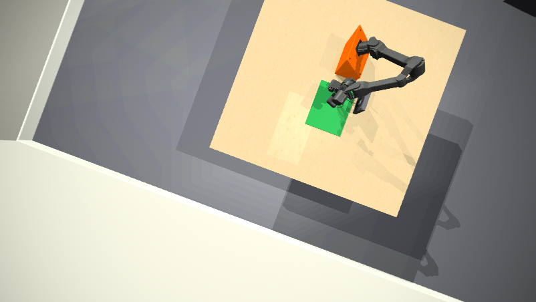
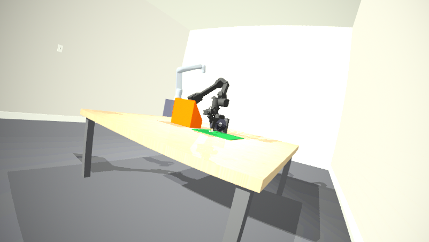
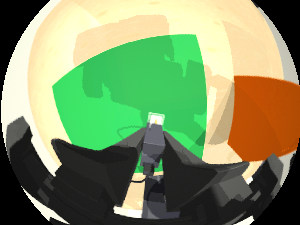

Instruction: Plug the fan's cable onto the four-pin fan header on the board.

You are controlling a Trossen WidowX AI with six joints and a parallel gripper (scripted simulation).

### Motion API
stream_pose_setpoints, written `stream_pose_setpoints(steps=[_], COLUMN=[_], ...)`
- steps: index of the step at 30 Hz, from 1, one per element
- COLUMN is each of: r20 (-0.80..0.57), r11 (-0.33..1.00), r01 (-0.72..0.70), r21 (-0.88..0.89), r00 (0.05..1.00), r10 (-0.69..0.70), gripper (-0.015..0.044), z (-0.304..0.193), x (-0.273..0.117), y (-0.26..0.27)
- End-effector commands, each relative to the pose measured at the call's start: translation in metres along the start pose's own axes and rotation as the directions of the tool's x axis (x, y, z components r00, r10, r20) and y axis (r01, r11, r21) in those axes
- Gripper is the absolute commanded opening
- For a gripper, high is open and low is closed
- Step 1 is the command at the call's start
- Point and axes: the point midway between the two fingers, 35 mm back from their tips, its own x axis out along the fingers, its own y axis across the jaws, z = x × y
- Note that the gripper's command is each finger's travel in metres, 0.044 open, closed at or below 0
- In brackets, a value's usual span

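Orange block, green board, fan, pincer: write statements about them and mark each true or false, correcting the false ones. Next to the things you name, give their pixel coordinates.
1. The orange block (image 1: 351, 50) (image 2: 183, 112) (image 3: 267, 119) stands on top of the green board (image 1: 322, 117) (image 2: 229, 135) (image 3: 135, 79). False: it stands beside the board, on the table (image 1: 247, 123) (image 2: 168, 141).
2. The pincer (image 3: 153, 132) is shut on the dark plug (image 3: 153, 141). True.
3. The fan (image 1: 360, 104) (image 2: 220, 123) lies flat. False: it stands upright.
4. The green board lies flat on the table. True.
5. The pincer is clear of the plug, as the finish requires. False: it has yet to let go.
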Motion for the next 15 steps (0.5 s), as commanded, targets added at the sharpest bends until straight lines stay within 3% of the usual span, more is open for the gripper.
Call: stream_pose_setpoints(steps=[1, 15], r20=[-0.003, -0.002], r11=[1.0, 1.0], r01=[0.002, 0.001], r21=[0.006, 0.007], r00=[1.0, 1.0], r10=[-0.001, -0.001], gripper=[0.0, 0.0], z=[0.0001, 0.0004], x=[0.0013, -0.0016], y=[-0.0018, -0.0028])
